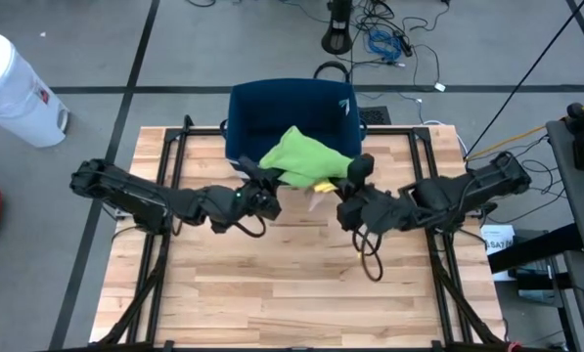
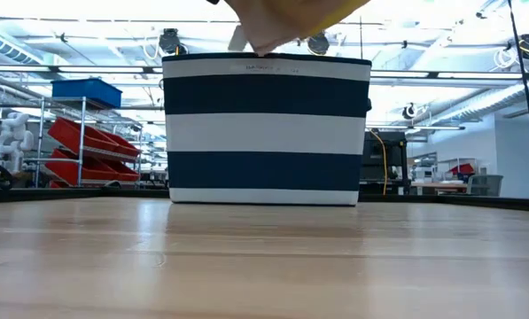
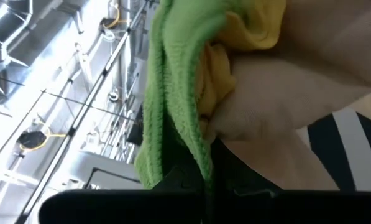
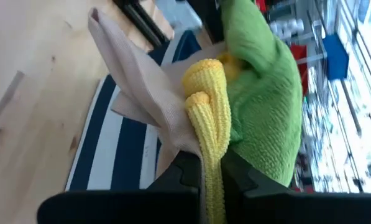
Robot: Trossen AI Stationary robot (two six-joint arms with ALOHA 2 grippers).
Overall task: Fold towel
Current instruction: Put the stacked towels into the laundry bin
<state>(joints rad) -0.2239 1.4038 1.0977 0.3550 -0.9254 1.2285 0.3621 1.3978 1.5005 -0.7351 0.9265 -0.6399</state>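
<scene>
Pinched yellow towel between right gripper fingers, beige towel alongside. Clamped green towel in left gripper. Held bundle above striped basket edge, over wooden table. Hanging cloth atop basket, seen low.

The high view looks straight down on the table, the low view level across it at the basket, and both wrist views sit close against the towels.
</scene>
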